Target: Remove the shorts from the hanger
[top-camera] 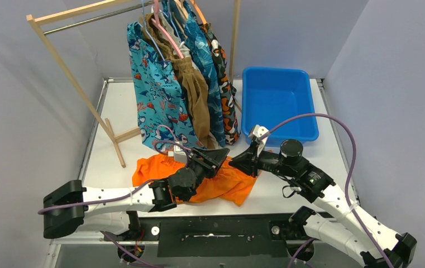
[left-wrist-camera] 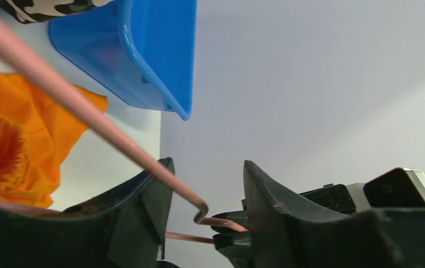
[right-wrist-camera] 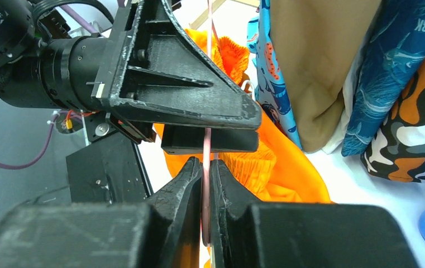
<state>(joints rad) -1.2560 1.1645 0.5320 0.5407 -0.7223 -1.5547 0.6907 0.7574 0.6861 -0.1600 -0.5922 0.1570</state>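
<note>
The orange shorts [top-camera: 229, 187] lay crumpled on the table [top-camera: 120, 106] in front of the rack [top-camera: 76, 84], under both arms. I could not tell whether any of the cloth was caught on the pink hanger [left-wrist-camera: 87, 114]. The right gripper [right-wrist-camera: 205, 164] was clenched on the hanger's thin wire, holding it up over the cloth. The left gripper [left-wrist-camera: 207, 167] had its fingers apart, one on each side of the wire near its bent end, grasping nothing.

To my eye the step was passing the hanger from the right gripper to the left. Done well, the right would hold the wire steady until the left had closed on it, then let go, the shorts staying on the table. The other shorts [top-camera: 160, 95] hung on the rack behind.
</note>
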